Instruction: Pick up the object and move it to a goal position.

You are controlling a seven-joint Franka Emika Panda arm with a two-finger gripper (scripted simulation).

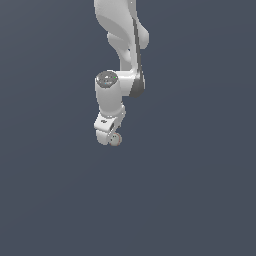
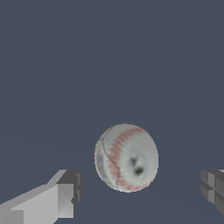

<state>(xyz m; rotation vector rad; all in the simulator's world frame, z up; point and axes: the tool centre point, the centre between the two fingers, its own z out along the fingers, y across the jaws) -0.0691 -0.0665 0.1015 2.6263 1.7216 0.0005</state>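
Between the spread fingers of the gripper, an off-white ball with red stitching, apart from both pads. Seen from outside, sits just under the fingertips at the arm's low end. Jaws wide, gripping nothing. Around, plain dark grey floor.

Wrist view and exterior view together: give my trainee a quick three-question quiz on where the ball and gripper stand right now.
1. True or false: the gripper fingers touch the ball in the wrist view.
2. What colour is the ball's stitching?
3. In the exterior view, the ball sits: A) by the gripper's tip, B) far off on the floor.

Key: 1 false, gaps show on both sides; 2 red; 3 A.
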